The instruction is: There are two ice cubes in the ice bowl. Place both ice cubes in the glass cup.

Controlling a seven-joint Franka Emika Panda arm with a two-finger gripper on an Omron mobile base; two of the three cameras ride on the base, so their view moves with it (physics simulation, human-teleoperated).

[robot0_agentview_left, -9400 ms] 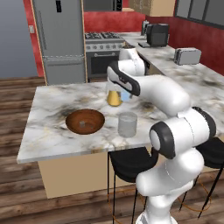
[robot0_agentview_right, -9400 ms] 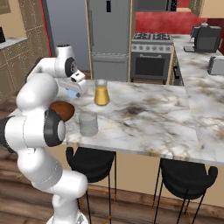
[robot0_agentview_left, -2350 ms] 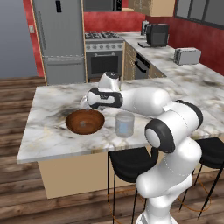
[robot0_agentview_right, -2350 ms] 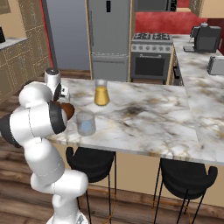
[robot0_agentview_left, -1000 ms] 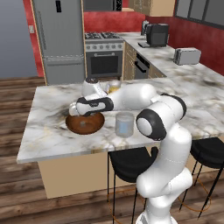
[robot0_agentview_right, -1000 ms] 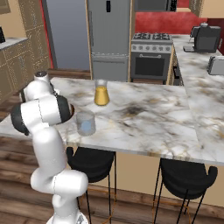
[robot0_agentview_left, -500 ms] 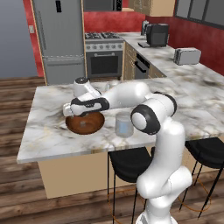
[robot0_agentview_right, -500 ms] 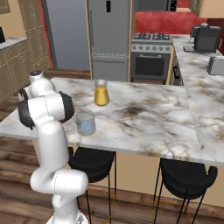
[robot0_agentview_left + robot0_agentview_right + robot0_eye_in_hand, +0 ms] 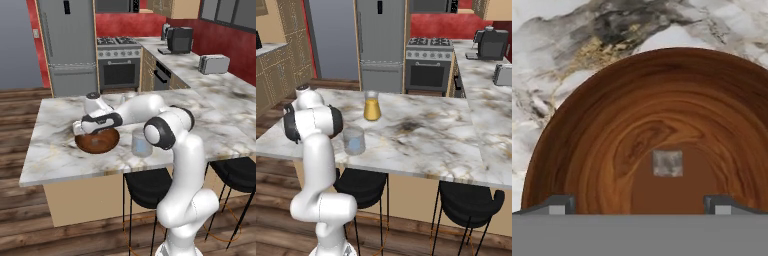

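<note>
Reddish-brown wood fills the hand view: the ice bowl (image 9: 662, 130) lies directly under the gripper (image 9: 640, 205), whose two dark fingertips (image 9: 559, 204) rise far apart at the bottom edge, wide open with nothing between them. One pale, translucent ice cube (image 9: 667, 163) rests on the bowl's dark floor, just above the midpoint between the tips, so the hand looks lined up to come down around it. Whether a second cube is in the bowl I cannot tell.

In the left base view, going left to right, the ice bowl (image 9: 97, 143) sits on the marble island counter (image 9: 50, 155) with the gripper (image 9: 78, 127) poised over its middle, the white arm reaching in from the right. Just right of the bowl stands the glass cup (image 9: 141, 144), close by, likely so each cube needs only a short carry. In the right base view the cup (image 9: 354, 140) stands near the counter's front edge, with a glass pitcher of orange juice (image 9: 372, 106) behind it to the right, apart from it.

No brand, label or writing can be read anywhere.
</note>
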